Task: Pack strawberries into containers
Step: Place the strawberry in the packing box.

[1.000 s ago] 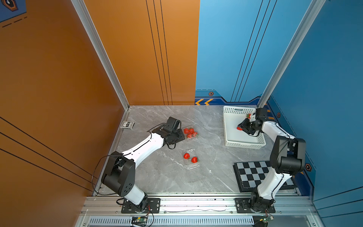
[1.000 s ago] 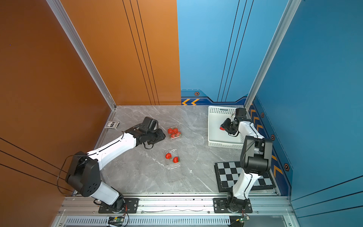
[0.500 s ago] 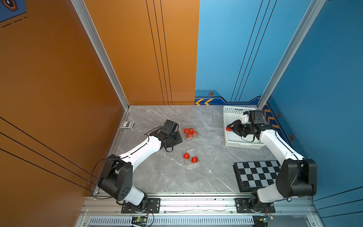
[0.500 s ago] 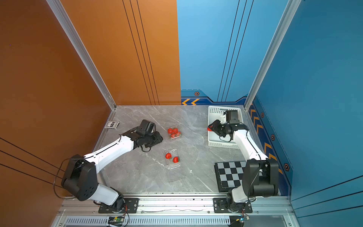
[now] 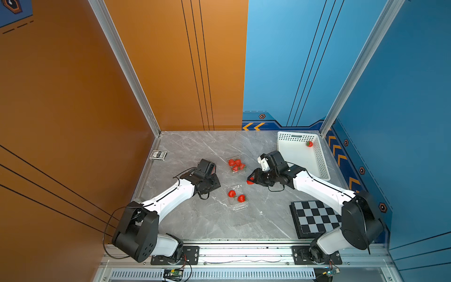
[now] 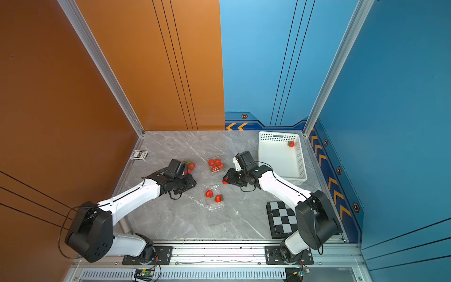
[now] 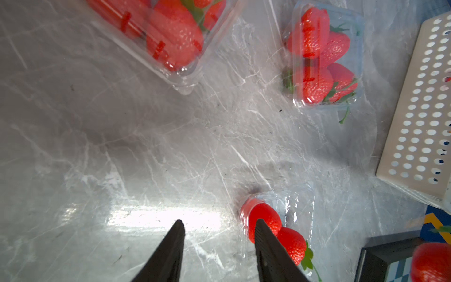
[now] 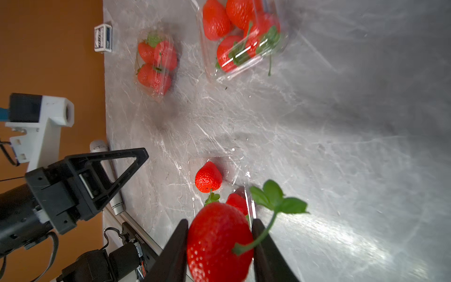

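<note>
Plainly, the chief hazard is a bad release. The right jaws pinch a held strawberry (image 8: 219, 241) by its flanks, its green stem curling out across one finger. In a top view that berry hangs near a corner of the open clamshell (image 5: 240, 207) rather than over its well. Letting go here would likely drop it on the ribbed rim or the worktop (image 5: 195, 219), where it could roll. The clamshell looks light and nothing pins it, so a nudge from either set of jaws could skid or tip it and spill the two strawberries (image 5: 231, 193) already inside. Squeezing harder would bruise the soft fruit. The left jaws stand spread and empty just beside that clamshell, so the two wrists could clash if both close in. The filled clamshell (image 8: 214, 75) and a third clamshell (image 8: 158, 96), each holding berries, lie apart from it. A last strawberry (image 5: 309, 143) waits in the white basket (image 5: 297, 156). The right arm (image 5: 317, 188) reaches low from its base toward the middle of the worktop, wrist rolled on its side, jaws aimed at the open clamshell. The left arm (image 5: 170, 197) stretches forward from its own base, jaws tipped down over bare worktop.
</note>
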